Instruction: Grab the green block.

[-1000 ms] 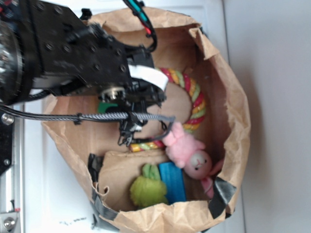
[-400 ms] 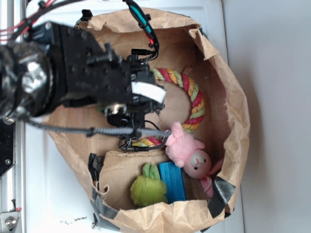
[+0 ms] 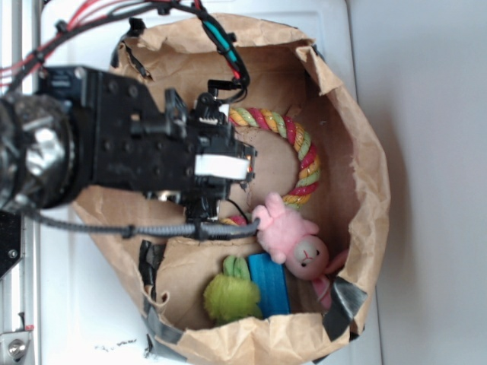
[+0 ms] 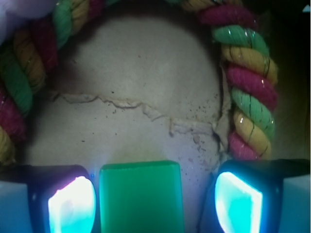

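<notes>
The green block (image 4: 141, 194) lies flat on the brown paper floor, its smooth end showing at the bottom of the wrist view. My gripper (image 4: 155, 204) is open and straddles it. The left finger (image 4: 72, 206) sits almost against the block's side, and the right finger (image 4: 238, 204) stands a clear gap away. In the exterior view the black arm (image 3: 144, 152) reaches into the paper bag and hides both the block and the fingers.
The brown paper bag (image 3: 365, 175) walls in everything. A striped rope ring (image 3: 300, 148) curves just beyond the block, also seen as rope (image 4: 248, 107). A pink plush (image 3: 293, 236), a blue block (image 3: 270, 285) and a yellow-green plush (image 3: 230, 295) lie at the bag's near end.
The arm has sunk deeper into the bag and shifted over the spot where a bit of green showed a second ago. That green is now covered. The toys have not moved.
</notes>
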Controlling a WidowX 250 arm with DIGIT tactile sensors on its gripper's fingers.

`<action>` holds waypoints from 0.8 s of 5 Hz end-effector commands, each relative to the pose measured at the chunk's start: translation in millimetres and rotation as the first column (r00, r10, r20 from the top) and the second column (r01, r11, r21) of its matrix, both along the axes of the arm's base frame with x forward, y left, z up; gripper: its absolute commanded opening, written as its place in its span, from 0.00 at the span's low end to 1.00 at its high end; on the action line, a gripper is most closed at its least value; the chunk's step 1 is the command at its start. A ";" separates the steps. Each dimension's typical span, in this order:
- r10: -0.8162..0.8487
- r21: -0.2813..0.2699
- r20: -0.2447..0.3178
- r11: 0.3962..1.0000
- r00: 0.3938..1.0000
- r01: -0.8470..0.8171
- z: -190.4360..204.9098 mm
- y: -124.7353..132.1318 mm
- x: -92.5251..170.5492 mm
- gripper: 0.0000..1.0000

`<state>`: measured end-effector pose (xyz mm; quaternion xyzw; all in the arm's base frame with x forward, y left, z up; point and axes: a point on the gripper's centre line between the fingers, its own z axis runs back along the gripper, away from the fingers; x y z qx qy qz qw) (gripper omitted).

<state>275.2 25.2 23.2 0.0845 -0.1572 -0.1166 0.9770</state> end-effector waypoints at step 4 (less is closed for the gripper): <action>0.015 -0.179 0.038 0.984 0.999 -0.008 59.3 17.0 -11.6 1.00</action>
